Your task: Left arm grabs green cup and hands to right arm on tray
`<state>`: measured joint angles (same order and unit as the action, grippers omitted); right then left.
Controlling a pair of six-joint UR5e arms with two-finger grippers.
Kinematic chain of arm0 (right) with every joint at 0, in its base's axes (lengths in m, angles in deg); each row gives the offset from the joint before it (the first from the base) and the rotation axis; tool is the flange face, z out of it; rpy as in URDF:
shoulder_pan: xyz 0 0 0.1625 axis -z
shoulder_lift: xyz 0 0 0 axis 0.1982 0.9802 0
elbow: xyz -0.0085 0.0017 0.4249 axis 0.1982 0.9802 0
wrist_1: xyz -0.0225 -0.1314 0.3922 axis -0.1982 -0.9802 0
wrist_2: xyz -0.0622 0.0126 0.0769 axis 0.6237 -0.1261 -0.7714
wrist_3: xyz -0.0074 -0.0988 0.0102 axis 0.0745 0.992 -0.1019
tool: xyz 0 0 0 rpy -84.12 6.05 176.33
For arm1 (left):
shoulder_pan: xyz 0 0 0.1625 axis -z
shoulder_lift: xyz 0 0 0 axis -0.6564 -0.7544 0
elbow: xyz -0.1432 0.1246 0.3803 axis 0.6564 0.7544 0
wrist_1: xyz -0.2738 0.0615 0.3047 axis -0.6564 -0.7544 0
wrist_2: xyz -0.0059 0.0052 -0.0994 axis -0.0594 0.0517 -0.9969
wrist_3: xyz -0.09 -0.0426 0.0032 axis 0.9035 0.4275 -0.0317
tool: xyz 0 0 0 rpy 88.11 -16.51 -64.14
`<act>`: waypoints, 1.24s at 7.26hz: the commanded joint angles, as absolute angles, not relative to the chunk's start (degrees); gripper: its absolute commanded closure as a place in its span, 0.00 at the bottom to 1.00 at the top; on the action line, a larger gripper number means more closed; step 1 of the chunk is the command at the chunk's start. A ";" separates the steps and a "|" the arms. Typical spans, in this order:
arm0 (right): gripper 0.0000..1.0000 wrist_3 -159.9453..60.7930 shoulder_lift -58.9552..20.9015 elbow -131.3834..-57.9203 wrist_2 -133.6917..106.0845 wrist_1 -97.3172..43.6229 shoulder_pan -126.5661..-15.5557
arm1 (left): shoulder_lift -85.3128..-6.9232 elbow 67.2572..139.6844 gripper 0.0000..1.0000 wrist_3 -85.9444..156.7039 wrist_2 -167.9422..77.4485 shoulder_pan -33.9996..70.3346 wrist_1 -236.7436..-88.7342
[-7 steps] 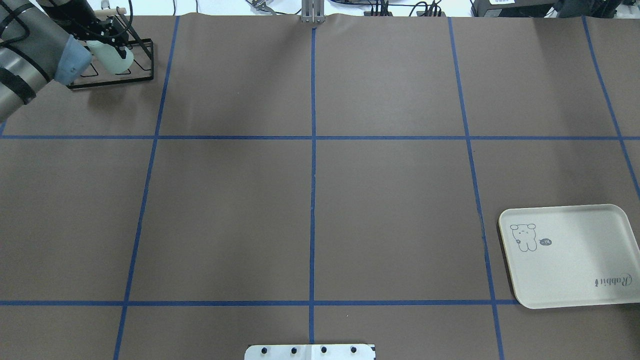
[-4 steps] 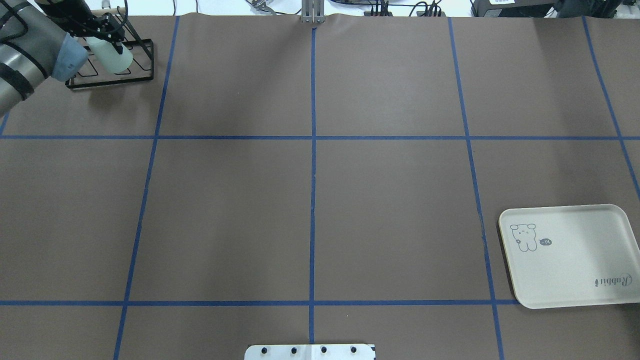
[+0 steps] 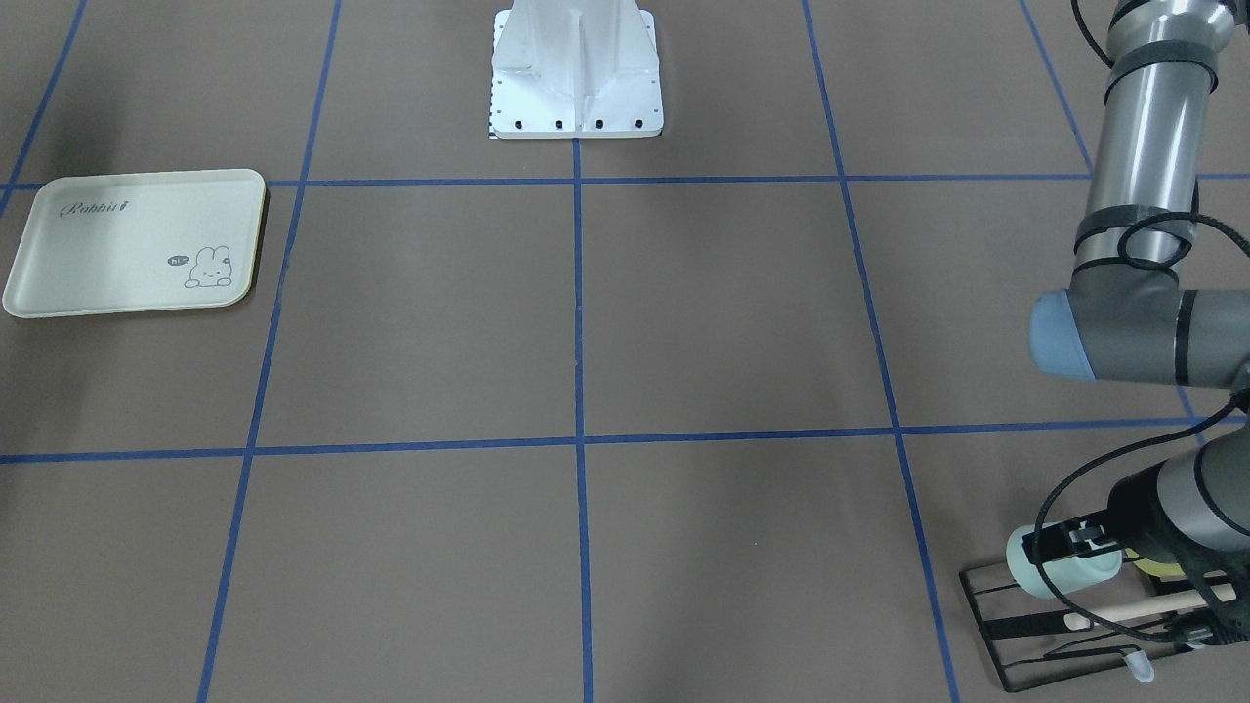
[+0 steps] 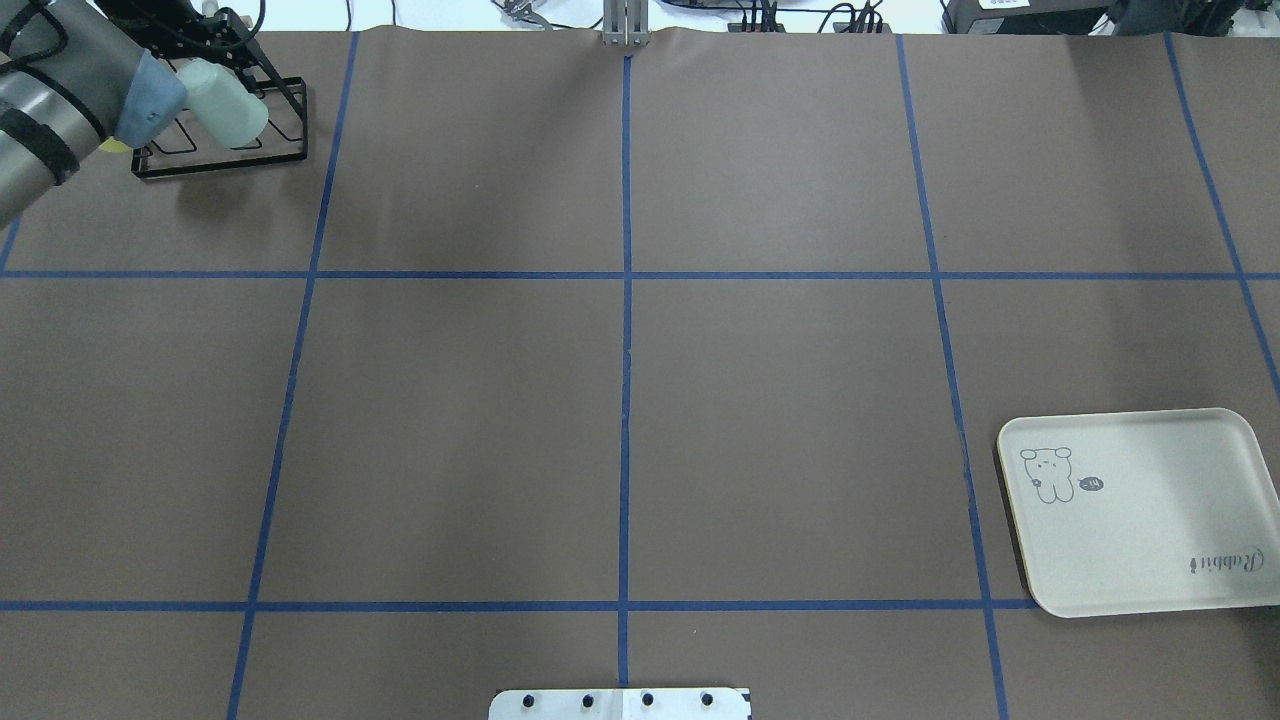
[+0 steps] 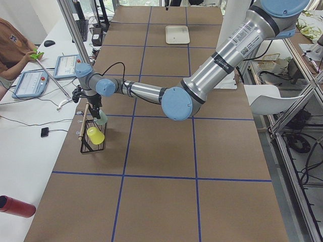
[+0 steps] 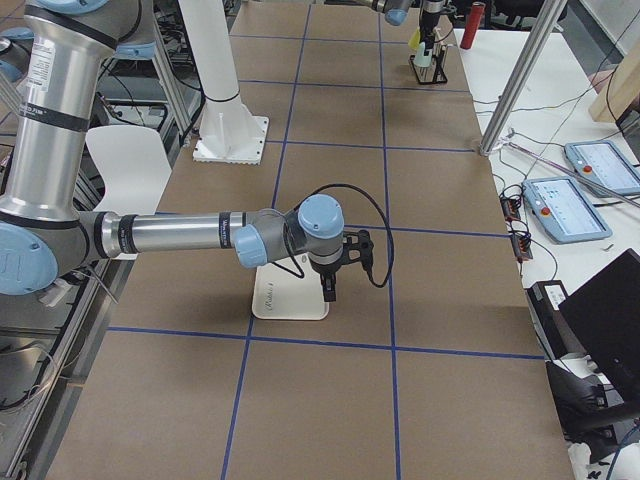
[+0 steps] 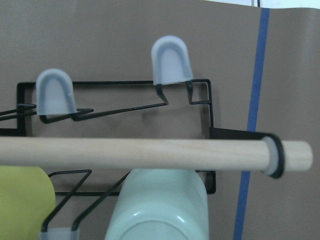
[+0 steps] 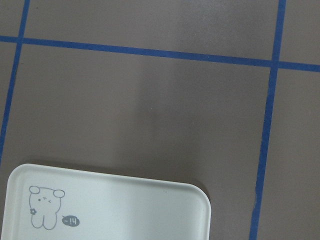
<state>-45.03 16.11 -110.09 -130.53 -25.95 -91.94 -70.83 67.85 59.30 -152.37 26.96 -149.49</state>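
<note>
Front-facing view: my left fingers [image 3: 1064,543] are open around the green cup [image 3: 1060,576], which is tilting above the black wire rack [image 3: 986,625], beside a yellow-green cup [image 3: 1152,566] and a wooden rod [image 3: 1143,607].

Overhead view: the tray [image 4: 1150,560] is lying well apart, at the desk's [image 4: 780,420] opposite end.

Right side view: my right fingers [image 6: 330,287] are hovering near the tray; whether they are apart or together, I cannot tell.

Left wrist view: the rod is crossing just past the cup.

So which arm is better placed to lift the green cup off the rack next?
Left. Its hand is at the green cup on the black rack; the right hand hovers near the tray at the table's opposite end.
</note>
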 commanded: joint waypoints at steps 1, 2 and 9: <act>0.00 -45.03 16.11 -110.11 -130.53 -25.95 -91.94 | -71.00 67.26 0.03 59.41 -151.51 26.91 -149.82; 0.00 -45.03 16.11 -110.11 -130.53 -25.95 -91.94 | -71.26 67.26 0.06 59.41 -151.51 26.91 -149.64; 0.00 -45.03 16.02 -109.94 -130.53 -25.95 -91.85 | -71.35 68.31 1.00 58.89 -151.51 29.10 -149.47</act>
<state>-45.03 16.02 -109.94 -130.53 -25.95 -91.85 -71.31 67.78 59.31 -151.50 28.00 -149.66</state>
